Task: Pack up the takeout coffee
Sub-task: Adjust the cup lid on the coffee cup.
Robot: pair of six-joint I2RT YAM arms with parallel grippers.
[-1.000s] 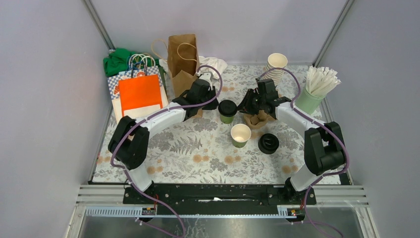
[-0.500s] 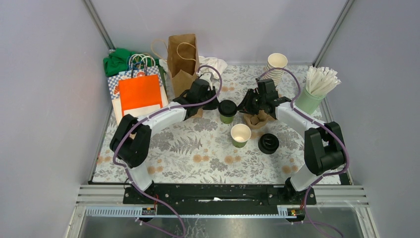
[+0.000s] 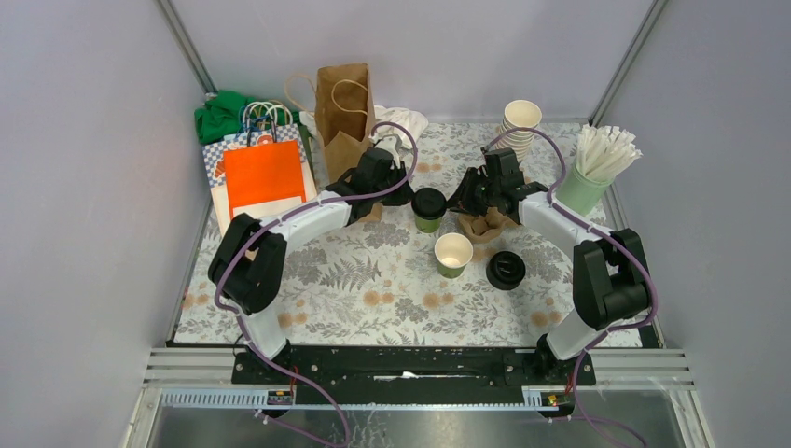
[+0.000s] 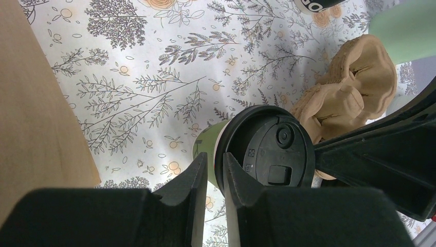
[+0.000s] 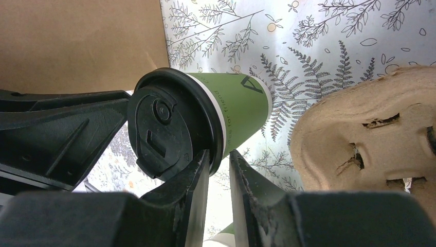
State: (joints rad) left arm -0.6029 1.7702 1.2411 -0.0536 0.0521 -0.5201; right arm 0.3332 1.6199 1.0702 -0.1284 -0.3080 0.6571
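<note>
Both the left gripper (image 4: 215,177) and right gripper (image 5: 219,172) are pinching the lid (image 4: 267,149) rim of the cup (image 3: 428,207) — probably seating it. Next is lifting it into the carrier (image 5: 370,134) beside the right fingers.

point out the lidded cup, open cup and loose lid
lidded cup (image 3: 428,203): top external view, on its black lid
open cup (image 3: 453,250): top external view, on its white inside
loose lid (image 3: 506,270): top external view, on its middle
</note>
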